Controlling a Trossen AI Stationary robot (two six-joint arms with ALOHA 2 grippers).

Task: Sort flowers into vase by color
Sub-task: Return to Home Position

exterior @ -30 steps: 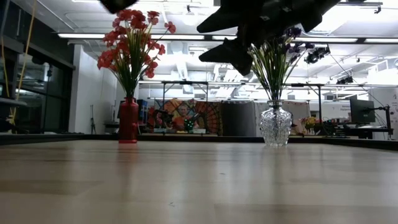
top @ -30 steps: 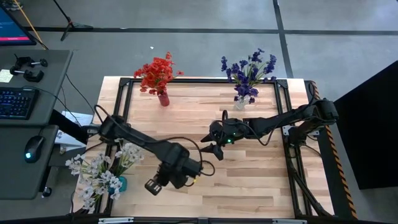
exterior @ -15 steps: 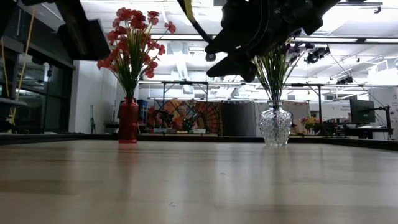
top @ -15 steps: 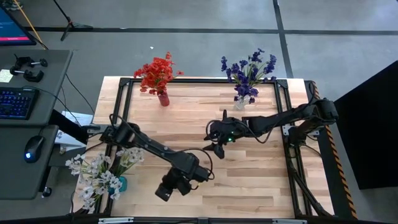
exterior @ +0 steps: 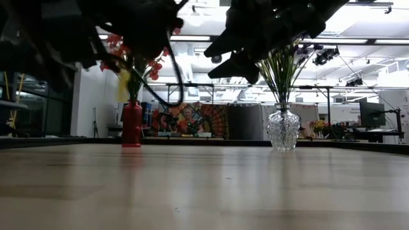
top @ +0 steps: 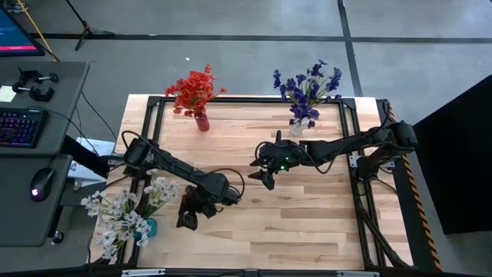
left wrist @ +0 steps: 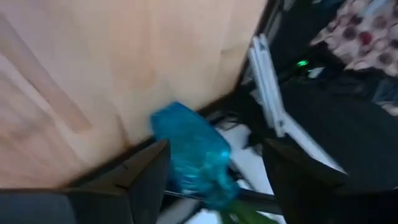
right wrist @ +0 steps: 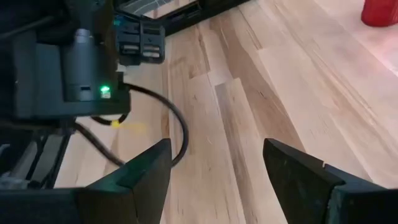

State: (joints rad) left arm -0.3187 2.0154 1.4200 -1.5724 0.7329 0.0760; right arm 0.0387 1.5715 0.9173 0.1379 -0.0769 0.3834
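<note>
Red flowers [top: 194, 88] stand in a red vase [top: 202, 121] at the far left. Purple flowers [top: 307, 86] stand in a clear glass vase [top: 296, 128] at the far right. White flowers [top: 123, 211] stand in a blue vase [top: 150, 227] at the table's near left corner. My left gripper [top: 185, 221] is open and empty above the table, right of the blue vase [left wrist: 189, 155], which shows ahead between its fingers. My right gripper [top: 264, 178] is open and empty above the table's middle.
Black frame rails [top: 157, 115] run along the table's edges. A desk with a keyboard [top: 19, 127] and a mouse stands left of the table. The wood between the vases [top: 307, 223] is bare. My left arm's wrist [right wrist: 68, 62] shows in the right wrist view.
My left gripper has swung first toward the near edge and then toward the table's left edge and the blue vase, opening and still empty. My right gripper has stayed about where it was.
</note>
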